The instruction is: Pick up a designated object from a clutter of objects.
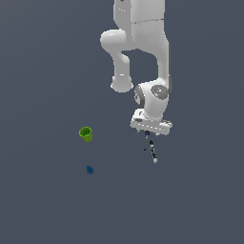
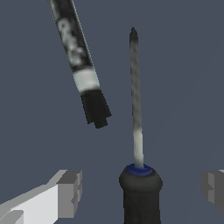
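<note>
Gripper (image 2: 140,190) hangs spread wide, fingers (image 2: 70,192) either side of the screwdriver (image 2: 139,175) handle without touching; the marker (image 2: 81,65) lies just beside it.

A plain dark grey-blue counter (image 1: 43,209) fills the whole scene; its surface is flat and has no marks.

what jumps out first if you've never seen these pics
The white arm reaches down from the top of the exterior view, its gripper low over a dark screwdriver whose handle lies between the open fingers. A black-and-white marker lies just beside it; a green cup and a blue block sit apart toward the exterior view's left.
</note>
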Available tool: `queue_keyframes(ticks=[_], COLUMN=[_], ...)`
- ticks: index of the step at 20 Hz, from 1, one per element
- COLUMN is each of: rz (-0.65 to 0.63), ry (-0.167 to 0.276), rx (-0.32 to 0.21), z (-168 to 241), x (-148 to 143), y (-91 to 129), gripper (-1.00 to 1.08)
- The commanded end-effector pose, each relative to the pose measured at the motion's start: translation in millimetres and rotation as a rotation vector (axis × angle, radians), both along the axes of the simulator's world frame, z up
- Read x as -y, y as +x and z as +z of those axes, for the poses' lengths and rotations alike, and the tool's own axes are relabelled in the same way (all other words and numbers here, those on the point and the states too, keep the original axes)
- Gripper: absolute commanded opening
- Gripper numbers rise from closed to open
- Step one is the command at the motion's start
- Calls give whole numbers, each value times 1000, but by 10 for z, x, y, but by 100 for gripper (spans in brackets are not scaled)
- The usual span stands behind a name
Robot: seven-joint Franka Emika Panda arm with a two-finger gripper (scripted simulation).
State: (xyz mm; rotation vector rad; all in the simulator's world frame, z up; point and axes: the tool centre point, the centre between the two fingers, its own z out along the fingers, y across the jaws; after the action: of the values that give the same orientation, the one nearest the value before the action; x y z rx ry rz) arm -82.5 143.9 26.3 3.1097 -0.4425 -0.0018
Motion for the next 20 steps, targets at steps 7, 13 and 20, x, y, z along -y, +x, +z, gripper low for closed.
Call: queue_keyframes(ticks=[7, 13, 20], rz=[0, 0, 0], ry=[0, 0, 0], rx=[1, 1, 1], z=[-111, -111, -73], x=[-2, -2, 3], y=[3, 3, 0], gripper=[-100, -100, -100])
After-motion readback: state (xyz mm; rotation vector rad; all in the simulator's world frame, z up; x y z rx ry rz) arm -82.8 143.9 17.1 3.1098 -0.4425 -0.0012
